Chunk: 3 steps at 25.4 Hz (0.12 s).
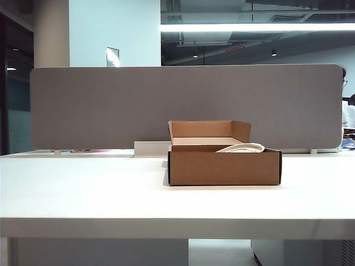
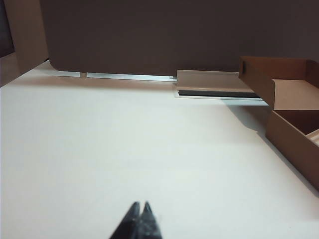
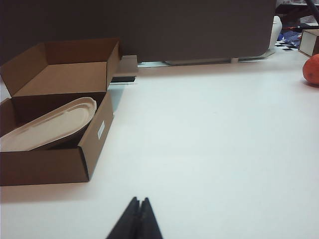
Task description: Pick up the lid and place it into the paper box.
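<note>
Both claws were clenched on nothing. Seen from its own wrist camera, the right gripper had its dark fingertips pressed together into a single point above bare table, and the left gripper showed the same pinched tips over its own stretch of the white table. Neither arm appeared in the exterior view, so both sat well back from the work, near the front edge.

The lid lay inside the paper box, but not flat: one end rode up on the box's right wall and peeked above the rim, while the other end dipped toward the floor of the box. In the exterior view only that raised, off-white edge showed over the front wall. The box's back flap stood upright with its side tabs folded in. A low white block sat behind the box to the left, against the grey divider, and an orange round object rested far off to the right.

By my judgement the task was essentially done, and the risk lay in that tilt. A propped lid could slide or tip outward if the table were jolted, or if an arm swung past and clipped the raised edge. Pressing it down to seat it might instead lever the light cardboard box sideways or bow its right wall. Any renewed reach would also have to clear the upright flap, since a knock there could drag the whole box.
</note>
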### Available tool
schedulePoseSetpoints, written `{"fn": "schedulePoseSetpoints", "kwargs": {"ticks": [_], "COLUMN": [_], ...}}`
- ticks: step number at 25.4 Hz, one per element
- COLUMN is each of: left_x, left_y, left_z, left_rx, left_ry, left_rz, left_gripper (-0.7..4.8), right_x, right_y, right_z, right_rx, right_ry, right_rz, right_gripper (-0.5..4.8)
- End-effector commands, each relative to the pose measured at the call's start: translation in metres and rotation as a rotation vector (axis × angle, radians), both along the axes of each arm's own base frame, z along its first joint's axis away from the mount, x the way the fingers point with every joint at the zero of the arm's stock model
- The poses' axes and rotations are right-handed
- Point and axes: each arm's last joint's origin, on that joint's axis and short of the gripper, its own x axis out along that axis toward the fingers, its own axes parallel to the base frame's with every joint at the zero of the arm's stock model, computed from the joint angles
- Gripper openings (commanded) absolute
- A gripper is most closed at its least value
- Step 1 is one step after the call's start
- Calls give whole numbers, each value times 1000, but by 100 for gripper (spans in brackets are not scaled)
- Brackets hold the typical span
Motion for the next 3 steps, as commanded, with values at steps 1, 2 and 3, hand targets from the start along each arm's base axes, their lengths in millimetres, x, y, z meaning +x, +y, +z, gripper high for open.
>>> {"fn": "schedulePoseSetpoints", "kwargs": {"ticks": [1, 2, 3], "left_x": [0, 0, 0], "left_y": [0, 0, 0], "left_z": [2, 2, 2], "left_rx": [1, 1, 1], "left_ry": [-15, -15, -15], "left_rz": [-4, -4, -4], "left_gripper": [-3, -3, -3], "right_x": [0, 0, 0], "right_y": [0, 0, 0], "right_z": [-1, -1, -1], "right_rx": [-2, -2, -2], "right_ry": [-9, -9, -9], "right_rz": [0, 0, 0], "right_gripper": [-5, -5, -5]}}
